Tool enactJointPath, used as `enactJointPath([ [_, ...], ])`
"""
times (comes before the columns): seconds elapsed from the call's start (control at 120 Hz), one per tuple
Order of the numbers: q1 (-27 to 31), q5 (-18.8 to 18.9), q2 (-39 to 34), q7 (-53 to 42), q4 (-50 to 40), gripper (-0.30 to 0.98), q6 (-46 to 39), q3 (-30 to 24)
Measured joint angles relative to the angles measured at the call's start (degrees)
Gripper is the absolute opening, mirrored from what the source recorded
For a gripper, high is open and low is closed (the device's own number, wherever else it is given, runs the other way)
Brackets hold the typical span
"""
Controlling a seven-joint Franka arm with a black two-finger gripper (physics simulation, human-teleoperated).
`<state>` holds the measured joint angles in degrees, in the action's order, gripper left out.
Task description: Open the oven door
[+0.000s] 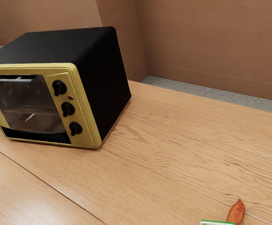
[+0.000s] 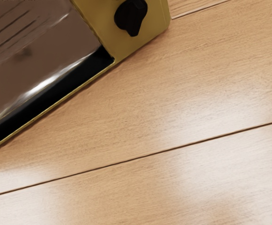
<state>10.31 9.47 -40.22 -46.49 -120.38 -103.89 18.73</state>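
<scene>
And there stood the oven (image 1: 105,70) on the table (image 1: 173,140), at the exterior view's left, door (image 1: 30,105) seemingly shut! Fingers wide or narrow? I couldn't tell. The smart play (knobs (image 1: 68,109) well avoided) looked like hooking the handle (image 1: 11,80), then easing outward and down.

exterior view: raised, set back, facing down aslant across table (image 1: 173,154) to wall (image 1: 210,37), oven (image 1: 106,70) upper left of frame | wrist view: closer, steeply down | shared: lowest knob (image 2: 131,16), glass door (image 1: 33,103) lower edge, nearby tabletop
</scene>
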Motion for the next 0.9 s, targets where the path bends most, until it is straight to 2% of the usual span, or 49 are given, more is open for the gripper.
enactJointPath([
  [0.092,-6.3,0.4,-0.5,-7.7,-2.5,0.69,-7.2,7.3],
  [0.242,-9.1,1.0,-0.1,-18.9,-4.4,0.69,-16.9,13.8],
  [0.483,-10.9,1.8,1.5,-34.0,-4.4,0.69,-23.1,15.1],
  [0.642,-16.3,1.9,3.8,-41.2,-1.6,0.69,-24.8,20.7],
  [0.9,-18.5,0.8,16.1,-49.0,9.6,0.69,-24.7,21.5],
])
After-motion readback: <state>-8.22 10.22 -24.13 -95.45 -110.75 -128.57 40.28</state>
